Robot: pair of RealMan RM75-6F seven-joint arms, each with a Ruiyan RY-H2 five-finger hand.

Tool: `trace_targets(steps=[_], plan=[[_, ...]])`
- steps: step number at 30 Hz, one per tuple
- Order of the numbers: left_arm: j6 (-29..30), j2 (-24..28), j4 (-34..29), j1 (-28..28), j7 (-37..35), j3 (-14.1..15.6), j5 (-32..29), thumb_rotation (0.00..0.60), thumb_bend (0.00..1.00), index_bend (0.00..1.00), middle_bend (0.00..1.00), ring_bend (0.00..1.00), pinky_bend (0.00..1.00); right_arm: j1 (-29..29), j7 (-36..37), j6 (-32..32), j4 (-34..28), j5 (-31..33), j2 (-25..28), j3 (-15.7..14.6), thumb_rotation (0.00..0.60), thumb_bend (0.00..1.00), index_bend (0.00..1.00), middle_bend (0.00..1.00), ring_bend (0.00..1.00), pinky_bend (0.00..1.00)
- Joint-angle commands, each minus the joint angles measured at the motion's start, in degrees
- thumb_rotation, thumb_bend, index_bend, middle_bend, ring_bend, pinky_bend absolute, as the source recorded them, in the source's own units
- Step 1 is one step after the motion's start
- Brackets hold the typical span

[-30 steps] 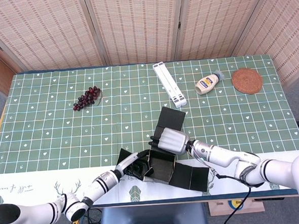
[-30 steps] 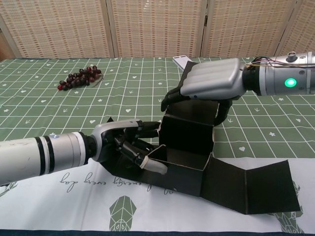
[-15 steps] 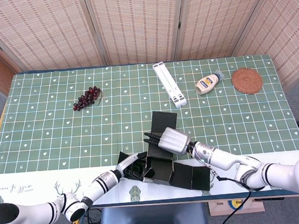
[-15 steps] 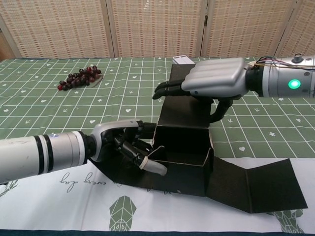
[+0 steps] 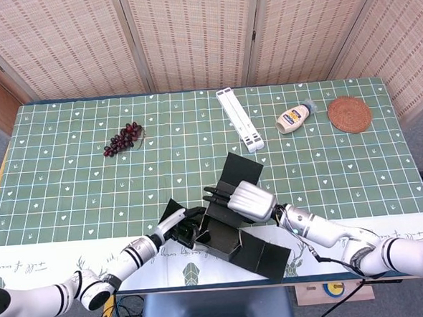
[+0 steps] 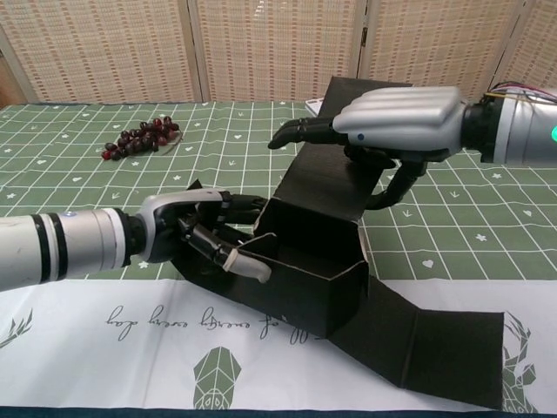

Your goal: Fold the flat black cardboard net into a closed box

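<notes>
The black cardboard box (image 5: 227,233) (image 6: 306,266) is half formed, with its walls up and its top open, near the table's front edge. My left hand (image 5: 180,225) (image 6: 202,235) grips its left wall, fingers outside behind the box and thumb across its front wall. The rear lid panel (image 5: 242,169) (image 6: 335,174) slants up and away. My right hand (image 5: 248,200) (image 6: 396,126) hovers flat in front of that panel with straight fingers pointing left; its thumb hangs down against the panel. A loose flap (image 5: 264,254) (image 6: 426,344) lies flat at the front right.
Dark grapes (image 5: 122,138) (image 6: 141,137) lie at the back left. Two white bars (image 5: 239,119), a squeeze bottle (image 5: 296,117) and a woven coaster (image 5: 349,114) sit along the back. The table's front edge (image 5: 205,282) runs just below the box.
The box has tipped and shifted slightly toward the left hand. The rear panel now stands higher. My right hand's fingers uncurled from the panel's edge and rose, stretched flat.
</notes>
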Motion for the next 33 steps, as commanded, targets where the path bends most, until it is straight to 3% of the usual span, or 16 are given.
trace_targets(steps=[1, 12, 21, 33], plan=[[-0.4, 0.8, -0.4, 0.1, 0.0, 0.3, -0.1, 0.6, 0.1, 0.24, 0.24, 0.55, 0.83, -0.6, 0.2, -0.1, 1.5, 0.6, -1.1, -0.1, 0.6, 0.38, 0.0, 0.0, 0.68, 0.97], [-2.5, 1.7, -0.3, -0.3, -0.9, 0.8, -0.4, 0.6, 0.1, 0.24, 0.24, 0.54, 0.83, -2.2, 5.1, 1.6, 3.6, 1.8, -4.2, 0.5, 0.6, 0.21, 0.0, 0.0, 0.67, 0.97], [-1.9, 5.4, -1.5, 0.4, -6.3, 0.2, 0.2, 0.6, 0.09, 0.23, 0.24, 0.54, 0.83, -4.9, 16.7, 8.8, 1.5, -1.0, -1.9, -0.5, 0.6, 0.21, 0.0, 0.0, 0.67, 0.97], [-2.7, 12.9, -2.7, 0.1, -22.6, -0.7, 2.2, 0.6, 0.1, 0.23, 0.24, 0.52, 0.84, -13.0, 18.2, 21.6, 2.6, -2.3, -0.8, -1.2, 0.6, 0.25, 0.0, 0.0, 0.67, 0.97]])
